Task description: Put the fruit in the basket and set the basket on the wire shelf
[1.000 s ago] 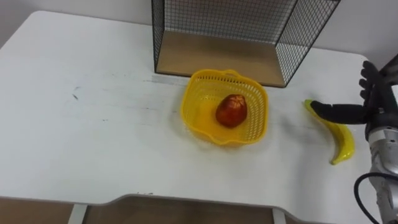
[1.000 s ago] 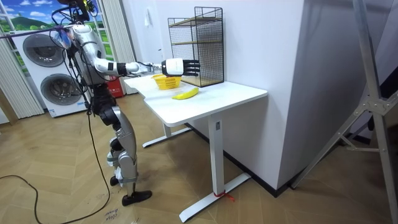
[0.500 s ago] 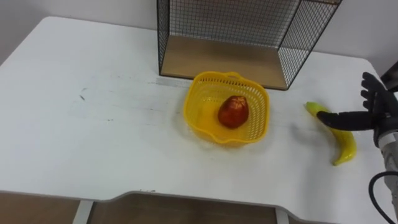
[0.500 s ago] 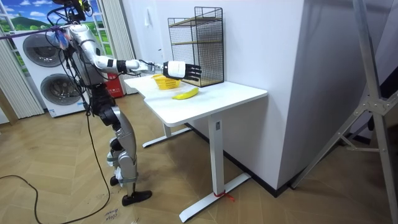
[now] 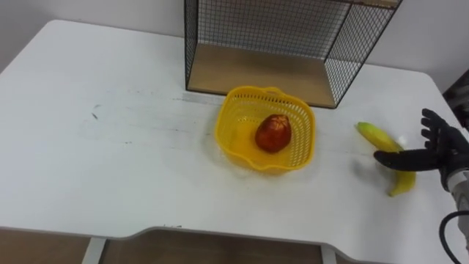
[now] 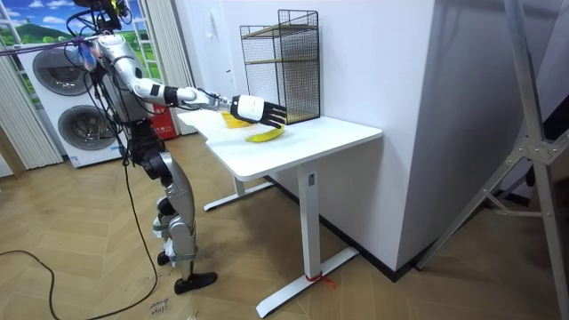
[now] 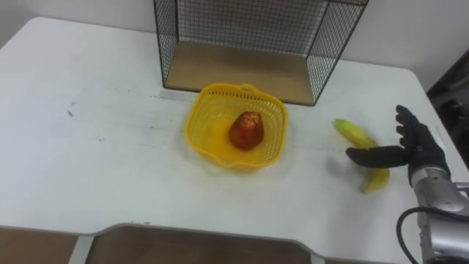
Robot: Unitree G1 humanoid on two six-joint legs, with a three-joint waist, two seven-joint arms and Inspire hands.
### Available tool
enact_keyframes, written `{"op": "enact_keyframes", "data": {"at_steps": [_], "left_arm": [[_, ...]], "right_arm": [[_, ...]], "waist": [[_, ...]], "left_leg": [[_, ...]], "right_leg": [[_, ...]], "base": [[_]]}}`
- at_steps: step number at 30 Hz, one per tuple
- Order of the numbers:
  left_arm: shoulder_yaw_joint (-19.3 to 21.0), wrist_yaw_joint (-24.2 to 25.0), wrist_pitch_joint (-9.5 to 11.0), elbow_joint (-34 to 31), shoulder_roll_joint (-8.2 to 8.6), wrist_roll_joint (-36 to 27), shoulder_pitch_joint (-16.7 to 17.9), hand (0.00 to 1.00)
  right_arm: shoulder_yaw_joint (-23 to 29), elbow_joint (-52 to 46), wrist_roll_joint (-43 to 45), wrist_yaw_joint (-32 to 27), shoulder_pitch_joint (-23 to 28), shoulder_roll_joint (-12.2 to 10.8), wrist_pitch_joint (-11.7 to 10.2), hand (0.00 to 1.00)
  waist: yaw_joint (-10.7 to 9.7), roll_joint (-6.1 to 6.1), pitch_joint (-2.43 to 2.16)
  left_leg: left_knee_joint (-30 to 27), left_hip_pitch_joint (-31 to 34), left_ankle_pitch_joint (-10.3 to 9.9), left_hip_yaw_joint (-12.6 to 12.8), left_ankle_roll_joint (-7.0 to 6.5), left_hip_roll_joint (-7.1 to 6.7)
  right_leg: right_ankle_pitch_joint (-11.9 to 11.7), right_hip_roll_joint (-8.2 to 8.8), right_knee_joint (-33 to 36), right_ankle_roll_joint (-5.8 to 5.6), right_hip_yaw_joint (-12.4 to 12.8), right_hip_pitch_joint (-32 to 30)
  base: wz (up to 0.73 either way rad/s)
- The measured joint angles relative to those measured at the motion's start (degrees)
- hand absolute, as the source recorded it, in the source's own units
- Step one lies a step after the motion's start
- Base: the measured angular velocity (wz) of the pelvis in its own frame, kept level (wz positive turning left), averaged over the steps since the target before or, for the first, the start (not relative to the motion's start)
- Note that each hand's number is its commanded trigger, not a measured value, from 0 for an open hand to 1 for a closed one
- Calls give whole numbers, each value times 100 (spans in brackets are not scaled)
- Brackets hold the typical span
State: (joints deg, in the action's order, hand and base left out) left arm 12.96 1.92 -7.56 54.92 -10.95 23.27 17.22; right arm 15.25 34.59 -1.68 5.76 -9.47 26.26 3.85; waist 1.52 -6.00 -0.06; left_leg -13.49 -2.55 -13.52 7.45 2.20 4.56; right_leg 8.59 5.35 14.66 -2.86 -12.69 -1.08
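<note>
Banana [image 5: 375, 136] on white table [image 5: 110, 161], right of yellow basket [image 5: 229, 121] holding a red fruit [image 5: 272, 133]. Long axis runs roughly far-to-near. Right hand [image 5: 444, 147] just right of it, fingers spread, thumb across its middle; no contact yet.

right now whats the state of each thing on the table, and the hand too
basket: upright on the table in front of the wire shelf, holding one fruit
red fruit: lying inside the basket
banana: lying on the table to the right of the basket, outside it
wire shelf: upright at the table's back, basket not on it
right hand: open, thumb stretched across the banana, not curled round it
</note>
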Motion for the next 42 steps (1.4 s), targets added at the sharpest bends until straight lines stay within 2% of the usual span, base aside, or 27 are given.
{"op": "enact_keyframes", "data": {"at_steps": [7, 10, 16, 27, 28, 29, 30, 32, 42], "left_arm": [[8, -2, -3, 26, 3, -5, -18, 0], [14, -14, -39, 28, 1, -4, 3, 0], [13, -14, -42, 28, 2, -3, -16, 0], [13, -14, -10, 31, -7, -3, -22, 0], [13, -13, 6, 31, -7, -3, -27, 0], [12, -13, 17, 31, -8, -4, -33, 0], [12, -13, 21, 31, -9, -4, -37, 0], [12, -13, 43, 30, -16, -5, -50, 0], [-142, -14, 43, 33, -88, -6, -209, 0]], "right_arm": [[-6, 583, 141, 142, 2, 3, 3, 0], [-5, 595, 192, 124, 0, 18, -39, 0], [-17, 750, 203, 128, 0, 17, -62, 0], [-37, 944, 470, 192, 1, 17, -133, 0], [-37, 944, 516, 195, 1, 17, -136, 3], [-38, 943, 583, 199, 0, 17, -138, 40], [-38, 943, 606, 200, 0, 17, -139, 73], [-38, 921, 663, 188, 0, 17, -140, 100], [-52, 925, 1152, -11, -59, 138, -129, 100]], "waist": [[30, 121, -11], [17, 189, -33], [36, 140, -42], [40, 39, 3], [42, 36, 5], [43, 36, 5], [44, 36, 4], [44, 36, 4], [55, 46, 10]], "left_leg": [[-2, -4, 0, -2, 0, -3], [0, -4, 0, -6, 0, -3], [-2, -20, 0, -25, 0, -7], [0, -19, 0, -115, 0, -11], [3, -16, 0, -116, 0, -11], [5, -16, 0, -119, 0, -11], [6, -16, 0, -121, 0, -11], [8, -16, 0, -122, 0, -10], [5, -20, -1, -128, 2, 3]], "right_leg": [[0, 0, -12, 0, -1, 17], [0, 0, -11, 1, -4, 15], [2, 2, -24, -1, -15, 50], [2, -15, -107, -2, -49, 130], [2, -15, -108, -2, -49, 128], [2, -15, -108, -2, -51, 128], [2, -15, -107, -2, -53, 128], [2, -17, -107, -2, -52, 128], [2, -40, -94, -1, -29, 112]], "base": [[0], [0], [2], [4], [0], [0], [0], [0], [0]]}}
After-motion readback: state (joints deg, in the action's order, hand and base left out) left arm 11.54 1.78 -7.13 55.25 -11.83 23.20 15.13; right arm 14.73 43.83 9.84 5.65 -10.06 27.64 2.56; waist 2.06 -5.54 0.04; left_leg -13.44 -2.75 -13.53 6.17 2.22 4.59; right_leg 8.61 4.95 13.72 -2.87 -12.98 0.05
